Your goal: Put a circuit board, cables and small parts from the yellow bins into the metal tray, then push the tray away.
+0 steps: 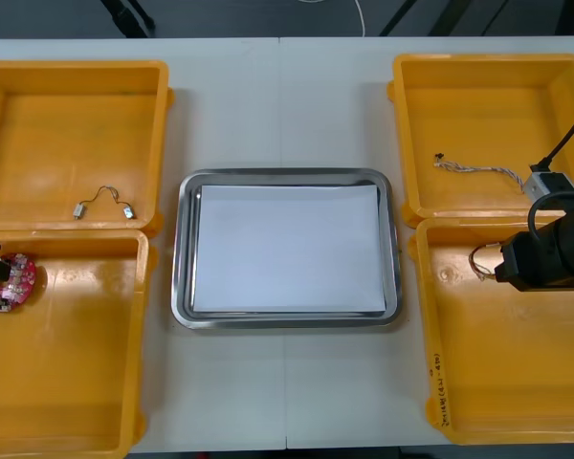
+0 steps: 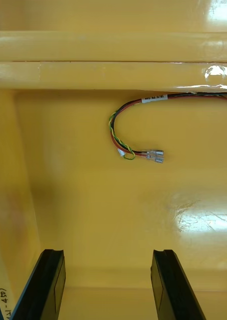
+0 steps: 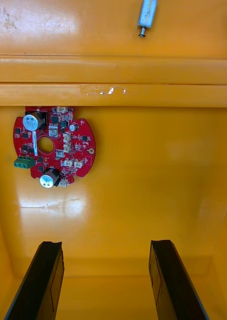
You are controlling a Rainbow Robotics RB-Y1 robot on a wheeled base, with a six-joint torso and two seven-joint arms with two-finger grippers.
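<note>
Stainless metal tray, white inside, lining bare; centre of the light worktop.

Yellow bins, four, set round the tray at 10, 8, 2 and 4 o'clock.

10 o'clock bin: two small metal parts joined by a thin wire, lying on the floor towards the bin's 5 o'clock corner.

8 o'clock bin: one round red circuit board, flat on the floor at the bin's 10 o'clock corner, close to the far wall. Left gripper hangs over this corner. Its fingers stand wide apart with nothing between them; the board lies beyond the fingertips, apart from them.

2 o'clock bin: one twisted cable, stretched across the floor towards the bin's 5 o'clock corner.

4 o'clock bin: one red and yellow cable, curled in a hook on the floor near the far wall, at the bin's 12 o'clock side, with small metal ends. Right gripper hangs over this bin towards its 1 o'clock corner, fingers spread wide and gripping nothing; the cable lies ahead of the fingertips, apart from them.
</note>
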